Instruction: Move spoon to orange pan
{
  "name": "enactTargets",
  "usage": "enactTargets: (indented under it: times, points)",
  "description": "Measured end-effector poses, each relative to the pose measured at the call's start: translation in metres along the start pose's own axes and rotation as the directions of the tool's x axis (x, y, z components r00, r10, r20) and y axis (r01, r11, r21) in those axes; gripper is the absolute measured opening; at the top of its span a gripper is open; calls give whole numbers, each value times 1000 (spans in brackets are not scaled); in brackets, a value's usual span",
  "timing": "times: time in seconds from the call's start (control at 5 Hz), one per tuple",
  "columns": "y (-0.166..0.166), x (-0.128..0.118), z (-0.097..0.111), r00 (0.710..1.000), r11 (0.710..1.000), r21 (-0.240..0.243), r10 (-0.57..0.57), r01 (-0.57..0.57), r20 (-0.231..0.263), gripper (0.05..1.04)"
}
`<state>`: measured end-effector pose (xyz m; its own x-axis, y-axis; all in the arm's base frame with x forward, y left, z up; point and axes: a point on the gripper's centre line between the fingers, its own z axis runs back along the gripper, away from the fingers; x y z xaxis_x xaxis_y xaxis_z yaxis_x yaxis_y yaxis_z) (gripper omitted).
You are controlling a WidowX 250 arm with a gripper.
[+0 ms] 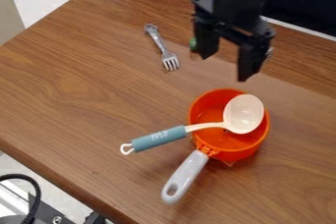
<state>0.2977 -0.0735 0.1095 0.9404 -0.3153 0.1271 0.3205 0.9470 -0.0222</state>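
Brown table (85,80), and spoon (205,126) lies across pan (209,107), head (243,113) approx 1 o'clock, grip (157,138) out twd 8. Gripper (226,67) at 12, spread apart, nothing held! Spoon's prob. light, stiff, slick; best hold's mid-grip, cld roll tho.

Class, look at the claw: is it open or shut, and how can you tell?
Open: the claw has its two fingers standing wide apart, and the tabletop shows between them.
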Motion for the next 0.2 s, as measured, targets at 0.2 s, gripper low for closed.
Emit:
enactTargets:
  times: [0.2]
  points:
    - [-2,25,-12,998,998,22,60,-60,11,997]
